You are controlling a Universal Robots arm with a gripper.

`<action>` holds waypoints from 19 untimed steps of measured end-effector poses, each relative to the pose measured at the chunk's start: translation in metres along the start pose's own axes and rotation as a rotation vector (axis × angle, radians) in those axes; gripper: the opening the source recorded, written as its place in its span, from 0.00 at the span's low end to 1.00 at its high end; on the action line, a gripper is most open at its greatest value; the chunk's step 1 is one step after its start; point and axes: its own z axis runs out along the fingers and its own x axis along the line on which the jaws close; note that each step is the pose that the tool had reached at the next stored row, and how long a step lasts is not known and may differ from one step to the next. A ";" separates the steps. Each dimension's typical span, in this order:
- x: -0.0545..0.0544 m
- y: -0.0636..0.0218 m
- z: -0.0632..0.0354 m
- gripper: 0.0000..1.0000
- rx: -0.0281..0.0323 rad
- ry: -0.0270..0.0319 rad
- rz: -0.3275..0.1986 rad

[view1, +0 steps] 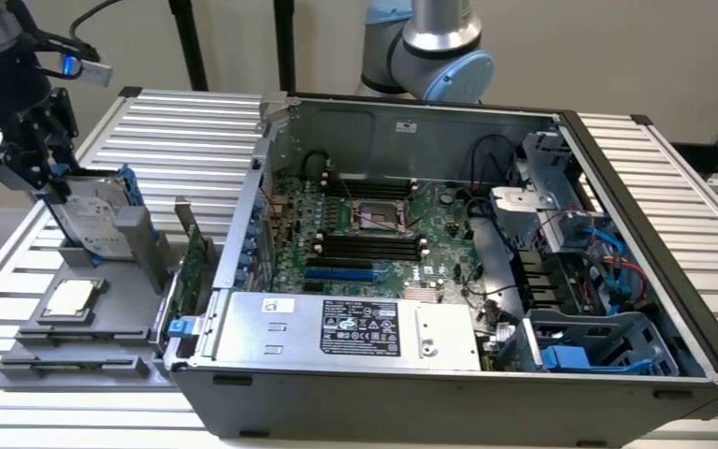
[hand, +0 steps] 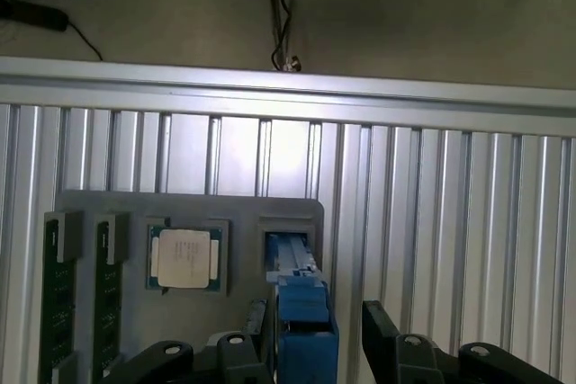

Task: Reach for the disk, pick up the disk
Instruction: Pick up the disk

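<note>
disk (view1: 94, 213) stands on edge in a slot of the grey holder tray (view1: 147, 251), about 9 o'clock in the exterior view, outside the computer case (view1: 459, 404); blue rail visible along its edge, silver face with white label turned toward the chip

wrist view: blue rail of the disk (hand: 301, 330) sits between the two black fingers (hand: 380, 334). One finger is almost against the rail, the other has a visible gap, so the pincer is wide, straddling the disk without clamping it

gripper (view1: 60, 187) sits at the disk's upper edge in the exterior view, at roughly 10 o'clock from the disk; in the wrist view gripper (hand: 315, 314) is centred over the rail

square silver chip (view1: 70, 297) lies flat in its own pocket of the same tray, 6 o'clock from the disk in the exterior view; also seen in the wrist view (hand: 184, 256), one pocket over from the disk's slot, with two memory sticks (hand: 58, 299) beyond it

case lies open on the slatted metal table (view1: 671, 178), motherboard (view1: 372, 234) exposed at centre, silver box with black label (view1: 347, 327) at 6 o'clock inside it
</note>
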 end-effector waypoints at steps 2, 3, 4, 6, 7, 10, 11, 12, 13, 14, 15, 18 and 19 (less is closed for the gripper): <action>0.000 0.0000 0.0003 0.54 0.0002 0.0001 0.001; 0.000 0.0000 0.0004 0.54 0.0003 0.0000 0.002; 0.000 0.0000 0.0005 0.54 0.0004 0.0000 0.002; 0.000 0.0000 0.0006 0.54 0.0004 0.0001 0.004; 0.000 0.0000 0.0006 0.54 0.0004 0.0000 0.005; 0.000 0.0000 0.0006 0.45 0.0003 0.0002 0.007; 0.000 0.0000 0.0007 0.45 0.0004 0.0001 0.008; 0.000 0.0000 0.0007 0.38 0.0005 0.0000 0.009; 0.000 0.0000 0.0007 0.38 0.0005 0.0000 0.009; 0.000 0.0000 0.0007 0.38 0.0005 -0.0001 0.010; 0.000 0.0000 0.0008 0.38 0.0007 -0.0001 0.011; 0.001 0.0000 0.0007 0.36 0.0004 -0.0001 0.015; 0.001 0.0001 0.0007 0.33 0.0005 -0.0002 0.016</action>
